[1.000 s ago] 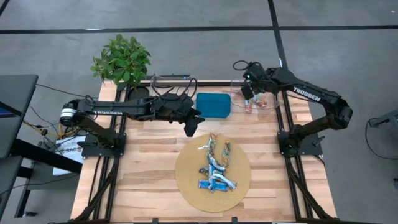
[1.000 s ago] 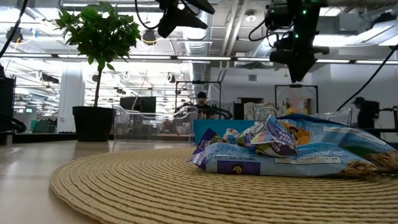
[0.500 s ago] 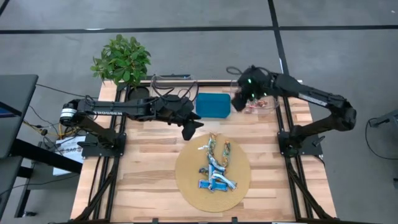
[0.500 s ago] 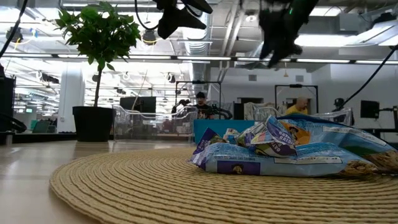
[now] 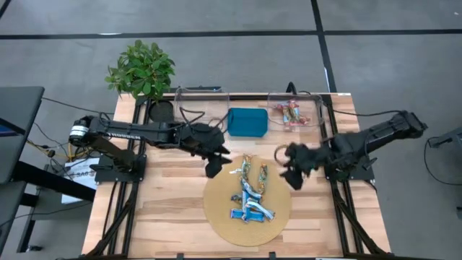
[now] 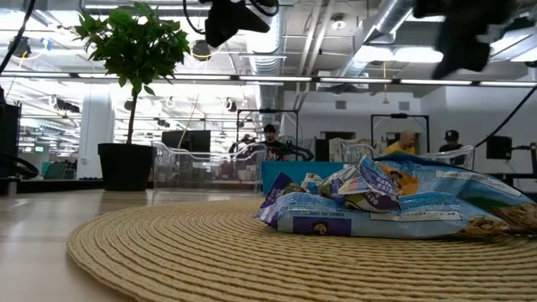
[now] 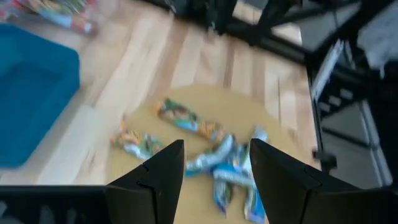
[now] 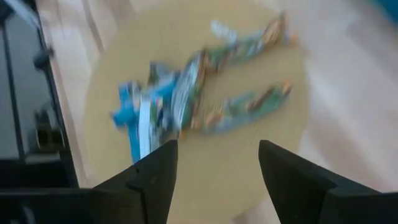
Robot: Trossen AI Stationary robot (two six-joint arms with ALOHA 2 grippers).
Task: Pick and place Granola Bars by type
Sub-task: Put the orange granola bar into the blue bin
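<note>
While most Granola Bars lie heaped on the round woven mat, a few red-and-tan ones already sit in the clear bin on the far side of the mat, past its right edge, so sorting by type looks partly done. A second clear bin stands far-left of the mat, apparently empty, probably meant for another type. The teal tray sits between the two bins, just beyond the mat's far edge.

The right gripper hangs just off the mat's right edge, fingers spread apart and empty; its wrist camera looks down onto the heap, so I judge it is lining up for another pick. The left gripper hangs above the mat's far-left edge, fingers also apart with nothing between them, pointed at the same heap. Both aiming at one pile risks a clash if both descend together.

Bars overlap: blue ones cluster at mat centre, with tan-ended ones toward the far edge. Loose outer bars seem easier grabs. Shiny wrappers could slip.

From the low view the pile sits on the mat, with the arms above it. People show in the room behind the table, not involved.
</note>
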